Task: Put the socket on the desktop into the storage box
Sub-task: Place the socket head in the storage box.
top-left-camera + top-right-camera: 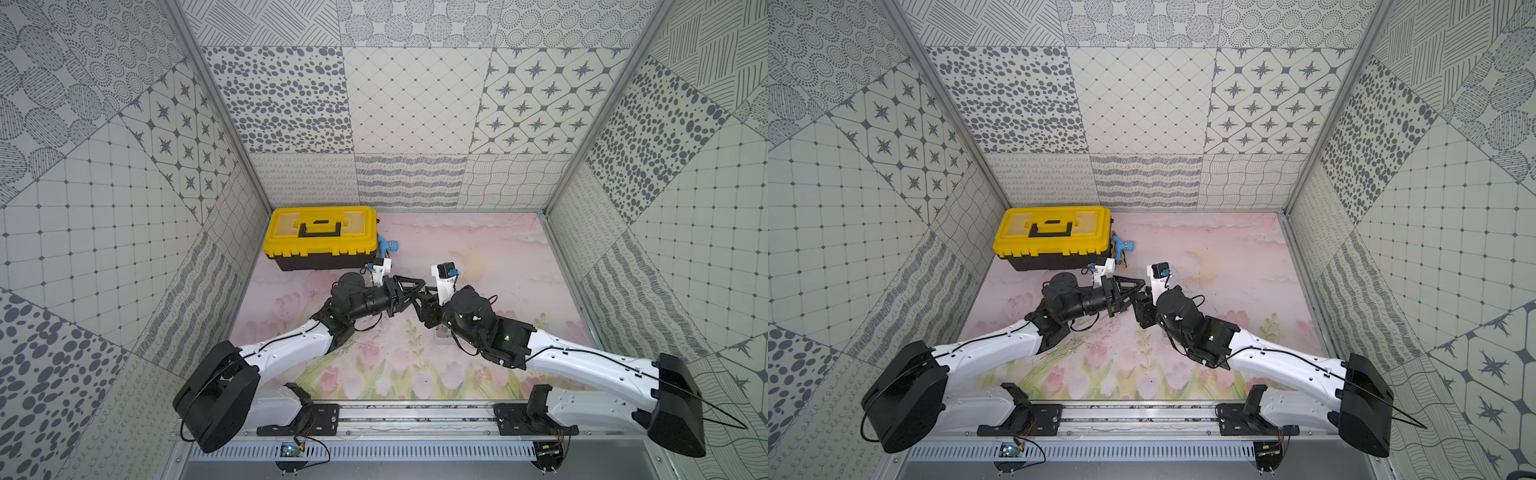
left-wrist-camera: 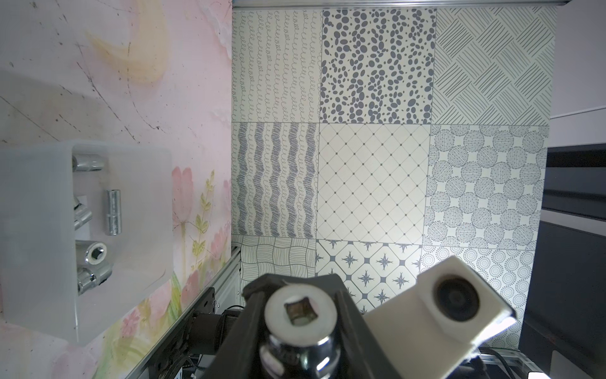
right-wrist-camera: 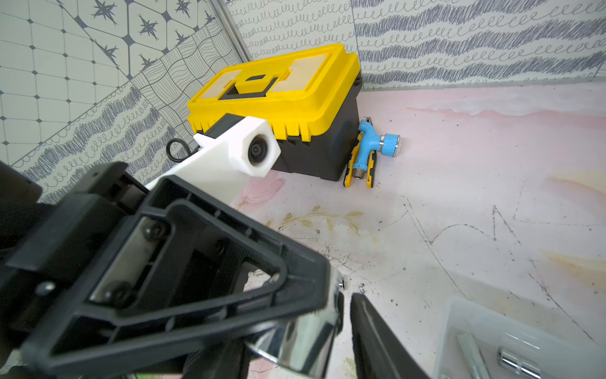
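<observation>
A chrome socket [image 2: 300,311] is held in the air in my left gripper [image 2: 300,323], which is shut on it, square drive hole toward the camera. In both top views the left gripper [image 1: 417,291] meets my right gripper [image 1: 428,307] mid-table. In the right wrist view the socket [image 3: 295,338] sits between the right gripper's [image 3: 321,328] jaws. A narrow gap shows beside the one visible finger [image 3: 377,344]. The storage box [image 2: 137,213], a translucent tray, lies on the mat with several sockets inside. Its corner [image 3: 459,328] lies near the right gripper, and the right arm mostly hides it from above.
A black toolbox with a yellow lid [image 1: 320,239] stands at the back left. Against its right side lie a blue hose nozzle [image 3: 377,144] and yellow-handled pliers [image 3: 352,164]. Patterned walls close in three sides, and a metal rail [image 1: 415,411] runs along the front.
</observation>
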`<state>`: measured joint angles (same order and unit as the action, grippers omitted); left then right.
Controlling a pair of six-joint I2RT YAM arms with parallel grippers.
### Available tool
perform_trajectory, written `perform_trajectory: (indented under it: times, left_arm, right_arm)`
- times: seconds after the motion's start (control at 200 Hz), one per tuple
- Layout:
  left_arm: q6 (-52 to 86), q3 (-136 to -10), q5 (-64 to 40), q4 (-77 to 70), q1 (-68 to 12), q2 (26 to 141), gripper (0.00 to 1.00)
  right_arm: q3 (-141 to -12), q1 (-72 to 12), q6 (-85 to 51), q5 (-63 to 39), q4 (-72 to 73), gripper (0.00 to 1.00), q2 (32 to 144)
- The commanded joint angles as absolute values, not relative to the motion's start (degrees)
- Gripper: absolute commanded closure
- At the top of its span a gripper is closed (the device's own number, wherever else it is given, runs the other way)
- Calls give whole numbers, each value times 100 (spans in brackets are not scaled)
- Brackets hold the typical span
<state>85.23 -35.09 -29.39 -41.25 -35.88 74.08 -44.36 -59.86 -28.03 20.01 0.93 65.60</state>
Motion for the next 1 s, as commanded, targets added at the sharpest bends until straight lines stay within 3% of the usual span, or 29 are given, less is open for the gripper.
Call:
perform_trajectory:
  times: [0.0,0.215,0.545,0.805,0.895,0.995]
  left_arm:
    - [8480,-3577,-2971,-4167,-3647,7412,100]
    - [8701,-3533,-2821,-3969,-3733,7469,100]
    - [8631,-3568,-2757,-3432,-3748,7505,100]
    - [8007,-3984,-2713,-2488,-3643,7369,37]
    - [7505,-4242,-2554,-1680,-3530,7168,29]
    - [6957,-4505,-2371,-861,-3388,7025,26]
  right_arm:
    - [-4296,-6018,-2673,2529,638,50,6474]
    - [-4120,-6073,-2462,2886,913,56,6457]
    - [-4205,-6075,-2469,2982,682,85,6593]
    - [-4190,-6077,-2682,2848,-7,97,6225]
    - [-4239,-6073,-2831,2826,-555,97,5929]
    - [-4375,-6057,-3024,2830,-1381,97,5529]
